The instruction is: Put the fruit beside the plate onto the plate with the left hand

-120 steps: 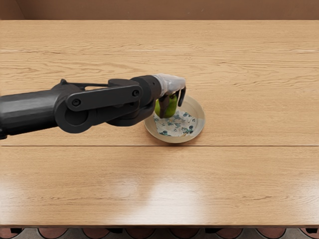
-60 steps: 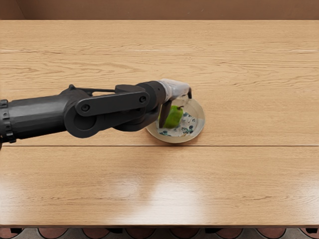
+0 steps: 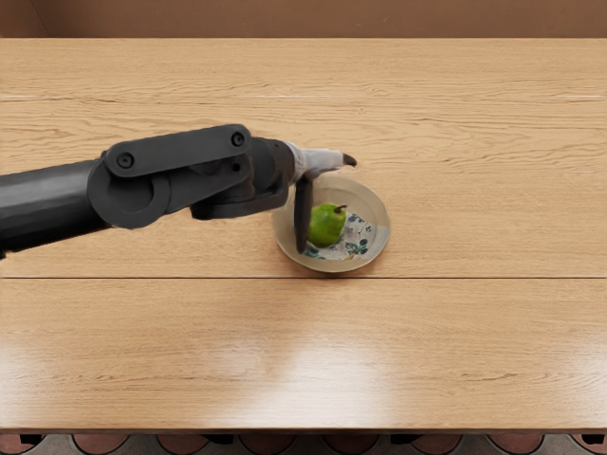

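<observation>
A glossy green pear [image 3: 326, 226] sat on the round, blue-patterned plate [image 3: 383, 226]; the left robot hand [image 3: 314, 173] hung spread and empty above the wood-grain worktop [image 3: 285, 351]

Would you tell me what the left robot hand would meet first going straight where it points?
Likely nothing: the left robot hand points right past the plate's far rim, toward bare table; height is unclear.

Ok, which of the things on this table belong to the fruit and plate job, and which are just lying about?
Part of the job:
pear, resting on the plate
plate
left hand, open, fingers off the pear

Just there:
wooden table, which bears it all
</observation>
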Tool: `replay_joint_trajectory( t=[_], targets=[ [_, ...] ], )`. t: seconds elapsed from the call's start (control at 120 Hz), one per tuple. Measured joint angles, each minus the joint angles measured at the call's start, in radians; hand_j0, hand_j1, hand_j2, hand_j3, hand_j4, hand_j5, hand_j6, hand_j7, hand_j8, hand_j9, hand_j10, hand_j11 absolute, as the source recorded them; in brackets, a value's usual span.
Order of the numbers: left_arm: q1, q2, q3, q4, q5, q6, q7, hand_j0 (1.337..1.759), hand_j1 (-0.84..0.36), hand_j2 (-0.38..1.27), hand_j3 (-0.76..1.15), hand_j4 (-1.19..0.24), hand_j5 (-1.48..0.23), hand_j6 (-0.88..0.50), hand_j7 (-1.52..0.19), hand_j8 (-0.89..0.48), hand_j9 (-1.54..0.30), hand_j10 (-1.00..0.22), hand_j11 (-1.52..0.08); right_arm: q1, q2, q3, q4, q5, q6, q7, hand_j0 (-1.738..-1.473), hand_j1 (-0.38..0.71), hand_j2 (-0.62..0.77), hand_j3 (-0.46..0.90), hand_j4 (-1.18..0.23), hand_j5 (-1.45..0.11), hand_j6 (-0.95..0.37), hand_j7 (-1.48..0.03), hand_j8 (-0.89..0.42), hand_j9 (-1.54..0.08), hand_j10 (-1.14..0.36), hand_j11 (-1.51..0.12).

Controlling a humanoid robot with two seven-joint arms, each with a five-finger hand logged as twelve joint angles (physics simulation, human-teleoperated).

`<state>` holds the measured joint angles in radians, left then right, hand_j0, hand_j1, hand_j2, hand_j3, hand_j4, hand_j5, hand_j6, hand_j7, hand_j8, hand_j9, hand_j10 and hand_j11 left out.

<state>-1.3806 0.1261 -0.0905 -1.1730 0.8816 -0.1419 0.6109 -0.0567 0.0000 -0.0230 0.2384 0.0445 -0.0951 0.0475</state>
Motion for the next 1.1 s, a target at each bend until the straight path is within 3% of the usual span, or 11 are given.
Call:
replay_joint_trajectory(
  t=[0.242, 0.558, 0.875, 1.1],
  targets=[
    [0.010, 0.158, -0.112, -0.004, -0.257, -0.192, 0.000, 1.658, 0.34, 0.00, 0.00, -0.01, -0.01, -0.01, -0.01, -0.01, -0.01, -0.01, -0.01, 0.000, 0.000, 0.001, 0.001, 0.000, 0.000, 0.000, -1.658, -0.32, 0.00, 0.00, -0.02, -0.03, -0.02, -0.03, -0.02, -0.03, -0.02, -0.03],
    [0.060, 0.410, -0.208, -0.013, -0.490, -0.426, 0.000, 1.658, 0.35, 0.00, 0.00, 0.00, 0.00, 0.00, 0.00, 0.00, 0.00, 0.00, 0.00, 0.007, 0.000, 0.000, 0.002, 0.000, 0.001, 0.000, -1.658, -0.32, 0.00, 0.00, -0.02, -0.03, -0.02, -0.03, -0.02, -0.03, -0.02, -0.03],
    [0.082, 0.597, -0.217, -0.013, -0.663, -0.467, 0.000, 1.658, 0.35, 0.00, 0.00, 0.00, 0.00, 0.00, 0.00, 0.00, 0.00, 0.00, 0.00, 0.008, 0.000, 0.000, 0.007, 0.001, 0.002, 0.000, -1.658, -0.32, 0.00, 0.00, -0.02, -0.03, -0.02, -0.03, -0.02, -0.03, -0.02, -0.03],
    [0.098, 0.633, -0.218, -0.009, -0.707, -0.469, 0.000, 1.658, 0.35, 0.00, 0.00, 0.00, 0.00, 0.00, 0.00, 0.00, 0.00, 0.00, 0.00, 0.015, 0.000, 0.000, 0.010, 0.001, 0.002, 0.000, -1.658, -0.32, 0.00, 0.00, -0.02, -0.03, -0.02, -0.03, -0.02, -0.03, -0.02, -0.03]
  ],
)
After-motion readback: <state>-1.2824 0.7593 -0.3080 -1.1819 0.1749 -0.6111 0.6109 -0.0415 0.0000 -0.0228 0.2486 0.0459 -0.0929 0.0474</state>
